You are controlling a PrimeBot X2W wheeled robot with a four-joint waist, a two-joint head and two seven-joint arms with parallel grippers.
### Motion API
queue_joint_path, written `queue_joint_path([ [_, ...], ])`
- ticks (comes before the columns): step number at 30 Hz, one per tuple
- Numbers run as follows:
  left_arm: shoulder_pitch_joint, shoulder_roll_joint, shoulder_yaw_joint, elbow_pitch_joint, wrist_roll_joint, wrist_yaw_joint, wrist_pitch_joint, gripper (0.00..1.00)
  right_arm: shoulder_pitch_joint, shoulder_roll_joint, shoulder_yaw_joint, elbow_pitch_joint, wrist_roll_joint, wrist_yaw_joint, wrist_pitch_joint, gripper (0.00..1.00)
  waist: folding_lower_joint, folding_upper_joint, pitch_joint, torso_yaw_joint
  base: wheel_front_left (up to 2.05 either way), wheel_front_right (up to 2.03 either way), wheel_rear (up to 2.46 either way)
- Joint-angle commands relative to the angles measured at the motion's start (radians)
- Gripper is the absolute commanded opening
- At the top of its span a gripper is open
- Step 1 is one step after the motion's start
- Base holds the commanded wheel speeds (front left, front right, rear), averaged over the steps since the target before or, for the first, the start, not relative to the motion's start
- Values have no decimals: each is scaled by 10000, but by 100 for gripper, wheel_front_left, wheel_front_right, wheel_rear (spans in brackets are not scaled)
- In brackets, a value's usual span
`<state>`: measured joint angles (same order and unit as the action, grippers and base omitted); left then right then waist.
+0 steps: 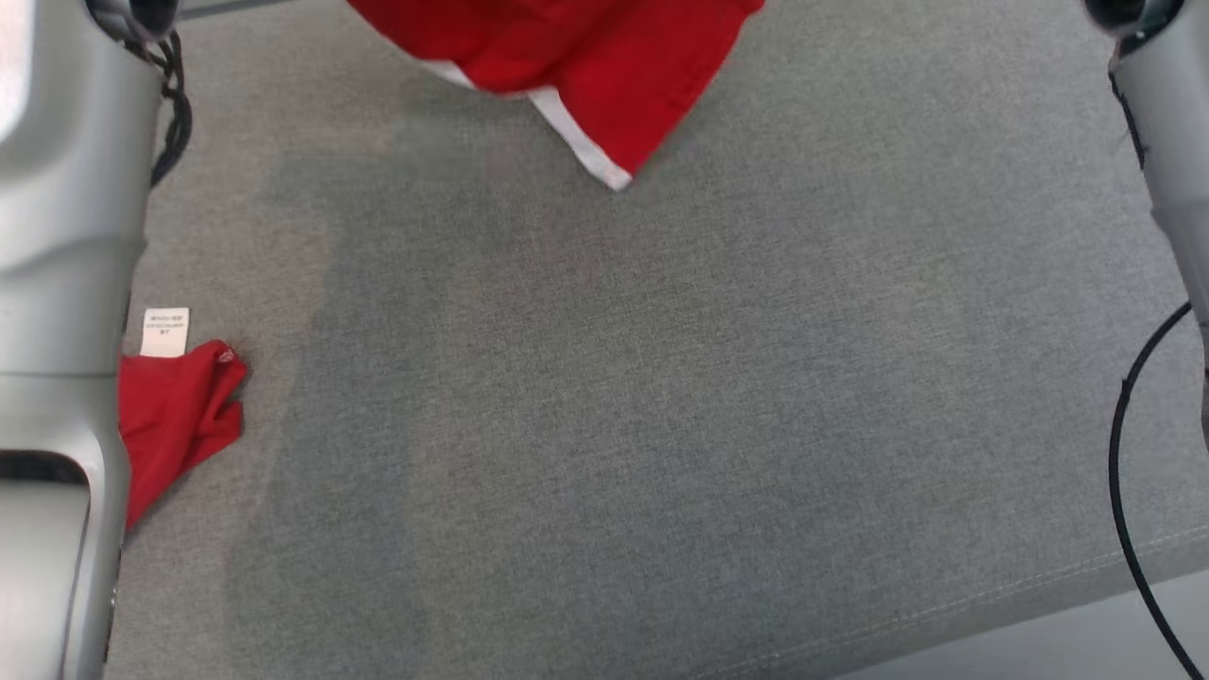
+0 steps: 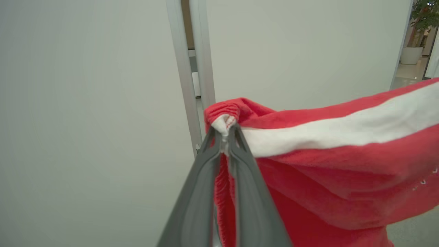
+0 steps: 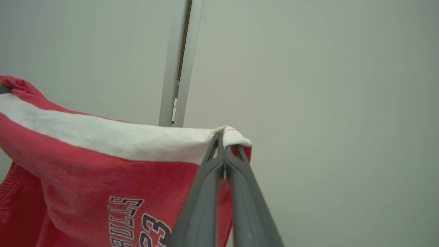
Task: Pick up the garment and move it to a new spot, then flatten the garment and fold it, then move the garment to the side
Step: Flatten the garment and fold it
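Observation:
The garment (image 2: 329,171) is red with a white band and hangs in the air, stretched between my two grippers. My left gripper (image 2: 224,133) is shut on one bunched corner of the white band. My right gripper (image 3: 225,141) is shut on the other corner of the garment (image 3: 103,171), whose dark printed letters and numbers hang below. In the head view, the lower part of the garment (image 1: 586,57) dangles at the top, above the grey table (image 1: 661,397).
A small red piece of cloth with a white label (image 1: 179,406) lies at the table's left, partly behind my pale left forearm (image 1: 66,283). My right forearm (image 1: 1166,142) and a black cable (image 1: 1124,453) stand at the right. The table's front edge runs across the lower right.

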<state>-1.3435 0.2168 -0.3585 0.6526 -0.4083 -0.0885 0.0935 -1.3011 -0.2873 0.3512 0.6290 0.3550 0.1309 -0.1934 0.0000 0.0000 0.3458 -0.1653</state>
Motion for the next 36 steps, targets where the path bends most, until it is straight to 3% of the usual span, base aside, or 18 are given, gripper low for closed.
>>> queue_joint_path([
  [1,-505,-1,73,334,136,32,-358,0,-487,114,145,419,-207,-3,-237,0,0,0,1340,-339,0,0,0],
  [5,-1607,-373,486,1557,-55,385,-1611,0,-1566,446,-189,1647,-417,-3,-673,0,0,0,1593,-352,0,0,0],
  [8,-1896,-627,574,2296,-102,392,-2373,0,-1694,527,-701,1738,-518,-6,-725,0,0,0,1691,-257,0,0,0],
  [14,-1360,-947,480,3482,-250,61,-3280,0,-394,762,-1083,1403,-781,-7,-720,0,0,0,1773,12,0,0,0],
  [20,174,-1074,187,3874,-140,-228,-3584,0,1419,747,-727,1364,-615,-7,-722,0,0,0,1301,311,0,0,0],
  [30,3895,-421,-623,2916,392,-400,-3590,0,3958,383,468,1864,361,-9,-724,0,0,0,-241,531,0,0,0],
  [36,5518,226,-1639,2286,675,-414,-3579,0,4705,8,1902,2286,1278,-9,-696,0,0,0,-996,610,0,0,0],
])
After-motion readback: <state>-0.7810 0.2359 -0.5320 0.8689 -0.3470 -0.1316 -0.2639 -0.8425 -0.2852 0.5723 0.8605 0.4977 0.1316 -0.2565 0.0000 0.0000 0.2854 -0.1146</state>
